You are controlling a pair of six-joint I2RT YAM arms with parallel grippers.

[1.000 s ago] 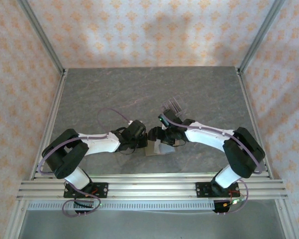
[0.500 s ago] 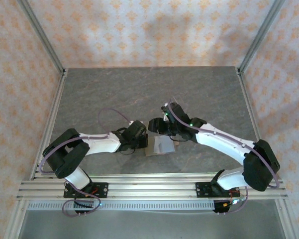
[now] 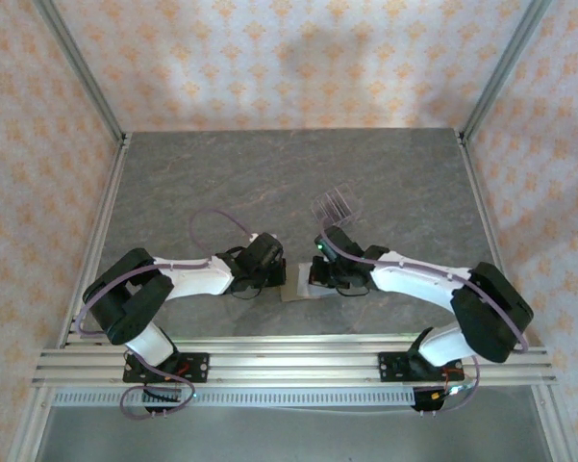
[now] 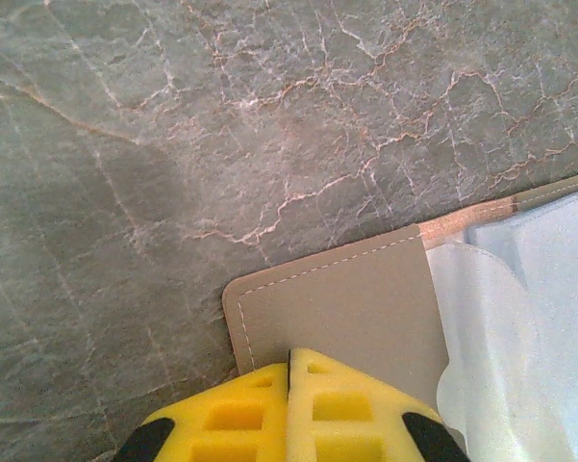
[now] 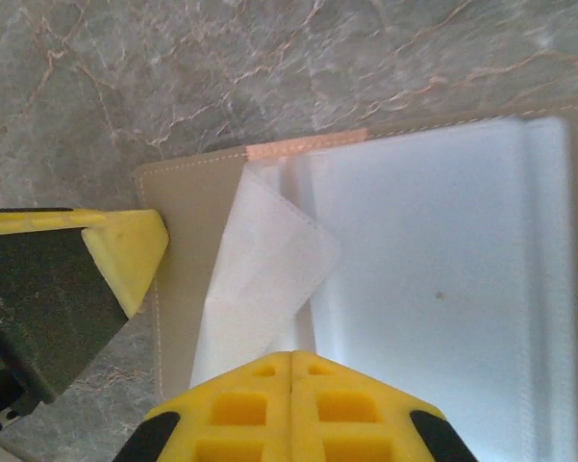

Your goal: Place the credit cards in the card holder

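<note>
Over the open card holder [image 5: 442,241], left tool [image 4: 289,354] and right tool [image 5: 291,356] both clenched, empty.

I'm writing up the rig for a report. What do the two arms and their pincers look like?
Both the left arm and right arm have white link shells with black joints and a thin purple cable looping alongside. The left pincer and right pincer have bright yellow fingers with square moulded pockets, on black mounts. A small green light glows at the right wrist.

White-and-black arms [image 3: 197,276], purple cables [image 3: 216,214], yellow fingers [image 4: 233,422]
</note>
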